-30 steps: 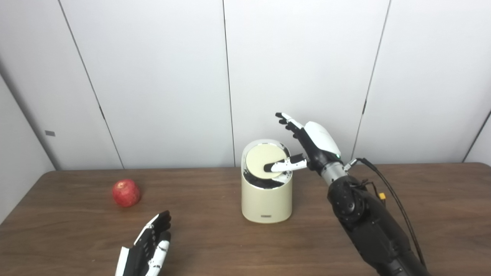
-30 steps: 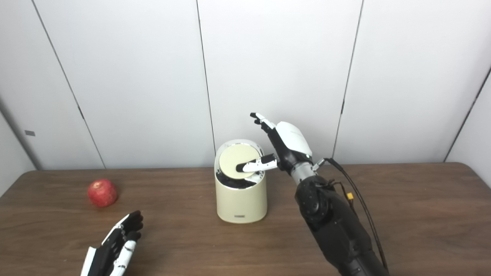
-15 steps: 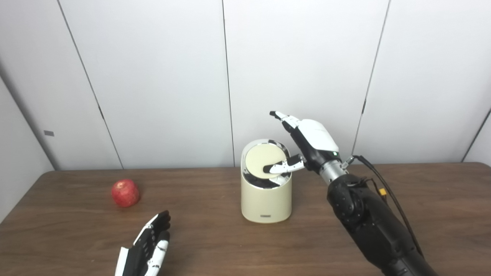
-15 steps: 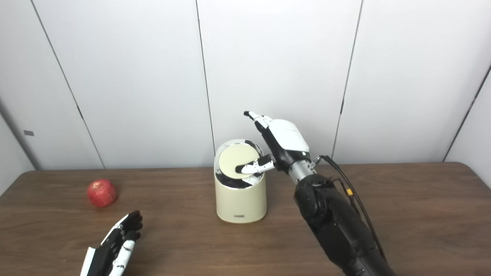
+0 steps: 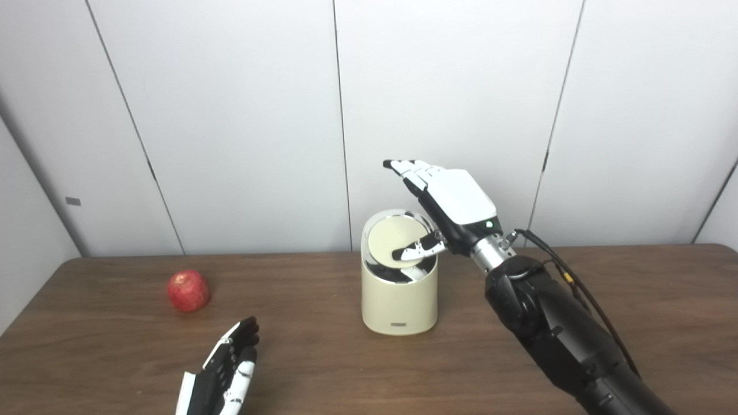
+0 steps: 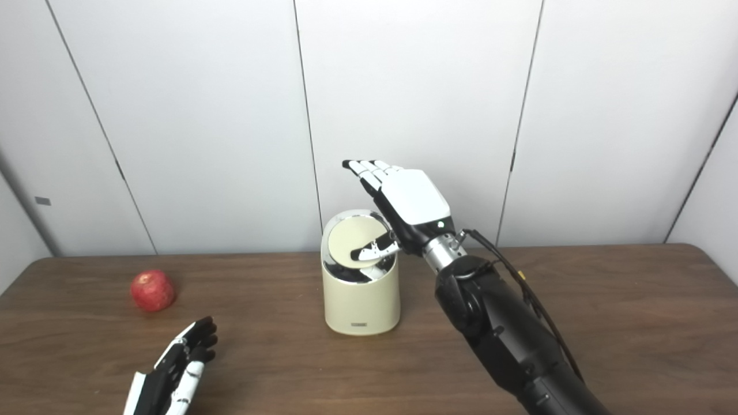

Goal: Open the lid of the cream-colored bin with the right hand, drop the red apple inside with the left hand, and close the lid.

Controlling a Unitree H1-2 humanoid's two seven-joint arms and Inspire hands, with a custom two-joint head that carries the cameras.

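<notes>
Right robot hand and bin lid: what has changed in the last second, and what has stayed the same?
The right robot hand has rotated so its white back faces up and has shifted left over the cream-colored bin; its thumb still presses on the lid, which looks unchanged. Nothing was grasped or released. The red apple and the open left robot hand have not moved.

The desk (image 5: 634,300) is dark brown wood grain with a low sheen. The bin (image 5: 398,302) looks like smooth matt cream plastic, its rim (image 5: 365,242) shiny, mirror-like metal. The apple (image 5: 188,290) has glossy red skin. The right robot hand (image 5: 455,204) wears glossy white and black plastic shells.
</notes>
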